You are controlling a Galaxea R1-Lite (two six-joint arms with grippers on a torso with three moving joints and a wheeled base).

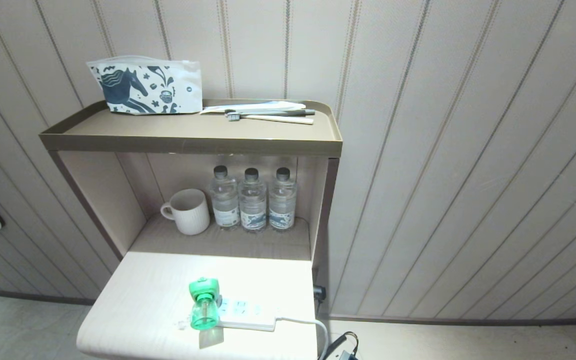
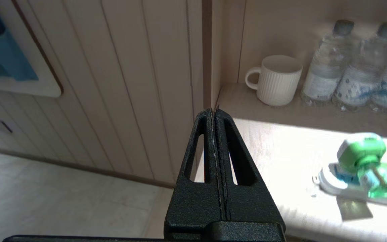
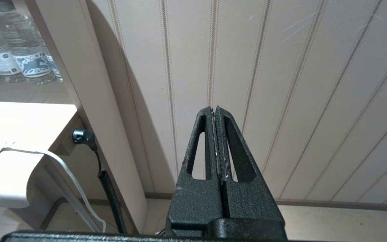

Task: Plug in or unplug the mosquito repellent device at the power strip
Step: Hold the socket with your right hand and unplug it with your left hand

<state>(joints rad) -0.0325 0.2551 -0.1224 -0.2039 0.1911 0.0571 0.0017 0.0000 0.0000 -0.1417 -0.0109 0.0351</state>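
Looks like a hotel room nook: striped panelled wall (image 1: 468, 150), a built-in shelf unit (image 1: 193, 142) holding a toiletry pouch (image 1: 145, 87) and toothbrushes (image 1: 268, 116), three complimentary-style water bottles (image 1: 252, 200) beside a mug (image 1: 188, 211).

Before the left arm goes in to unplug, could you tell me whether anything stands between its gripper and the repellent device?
Nothing visible does. The left gripper, shut, is off the table's left edge; only bare tabletop lies between it and the device, plugged into the strip. The mug stands farther back.

A brown shelf unit (image 1: 193, 142) stands against the striped panelled wall (image 1: 468, 150); pale tiled floor (image 1: 13, 325) lies below it.
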